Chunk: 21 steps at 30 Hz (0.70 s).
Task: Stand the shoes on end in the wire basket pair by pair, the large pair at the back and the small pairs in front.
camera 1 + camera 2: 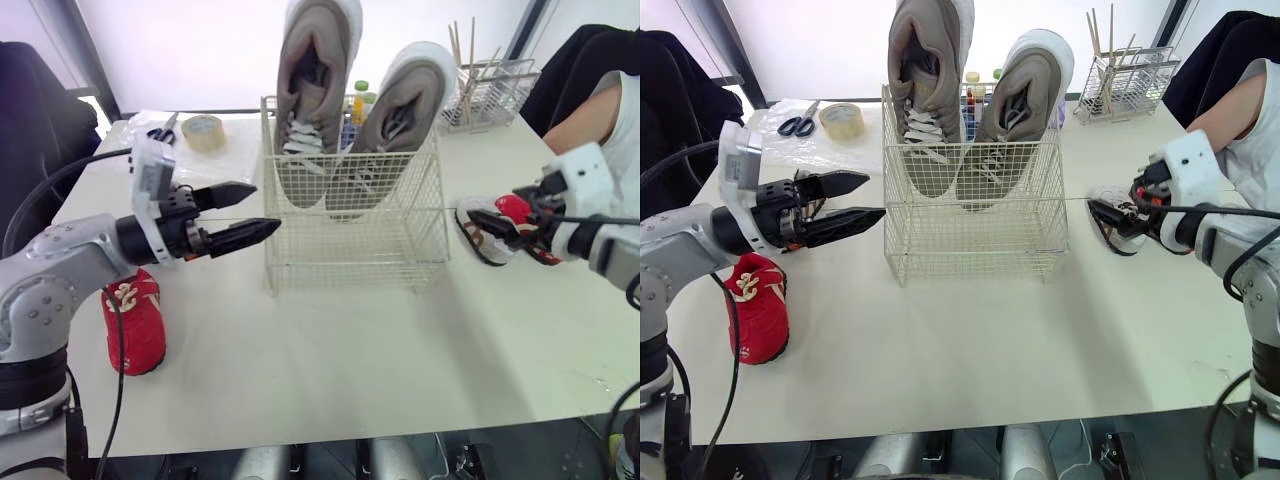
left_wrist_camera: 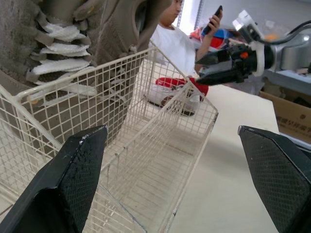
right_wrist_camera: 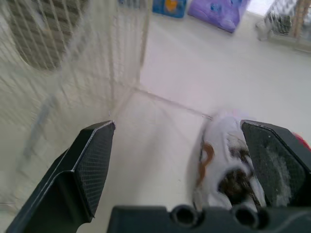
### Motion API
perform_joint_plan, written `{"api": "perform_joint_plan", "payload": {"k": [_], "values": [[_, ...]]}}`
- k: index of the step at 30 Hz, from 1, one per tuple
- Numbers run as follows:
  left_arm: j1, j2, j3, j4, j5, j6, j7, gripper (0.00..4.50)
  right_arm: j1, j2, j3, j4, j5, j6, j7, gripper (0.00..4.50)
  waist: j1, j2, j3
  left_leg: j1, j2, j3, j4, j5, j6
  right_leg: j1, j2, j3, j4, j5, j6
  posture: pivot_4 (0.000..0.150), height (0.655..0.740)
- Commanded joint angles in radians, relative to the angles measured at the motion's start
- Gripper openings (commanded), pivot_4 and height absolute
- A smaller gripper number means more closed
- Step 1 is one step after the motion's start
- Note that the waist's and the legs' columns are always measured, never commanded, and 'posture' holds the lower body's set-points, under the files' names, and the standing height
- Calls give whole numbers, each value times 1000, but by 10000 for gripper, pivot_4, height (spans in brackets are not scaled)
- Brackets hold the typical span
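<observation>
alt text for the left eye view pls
Two grey shoes stand on end in a wire basket on a table. The left end effector is open beside it, near a red shoe; the right end effector is open by a small shoe.

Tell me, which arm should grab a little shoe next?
Probably right. The right tool sits open at the white shoe; the left tool hangs open beside the wire basket, away from the red shoe.
</observation>
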Motion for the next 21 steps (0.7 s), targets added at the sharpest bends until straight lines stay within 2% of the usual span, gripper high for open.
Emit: {"api": "perform_joint_plan", "payload": {"k": [1, 5, 10, 21], "values": [[-3, 6, 2, -30, 7, -30, -5, 44602, 23, 4, -11, -2, -54, -50, -12, 45000, -1, 0, 0, 0, 0, 0, 0, 0, 0, 0, 0, 0, 0, 0, 0, 1500, 7400], [-1, 5, -5, -35, 14, -36, -3, 44602, 40, 40, -5, 32, -100, -92, -36, 45000, -2, 0, 0, 0, 0, 0, 0, 0, 0, -1, 1, 0, 1, 0, 0, 1500, 7400], [3, 1, -22, -49, 28, -45, 12, 44602, 8, 119, 7, 158, -155, -158, -74, 45000, 0, 0, 0, 0, 0, 0, 0, 1, -1, 0, 1, 0, 1, 0, 0, 1500, 7400], [25, 7, -6, -92, 12, -37, 49, 44602, -51, 184, 60, 396, -256, -288, -73, 45000, -2, 0, 0, 0, 0, 0, 0, 3, -3, 0, 1, 0, 1, 0, 0, 1500, 7400]]}}
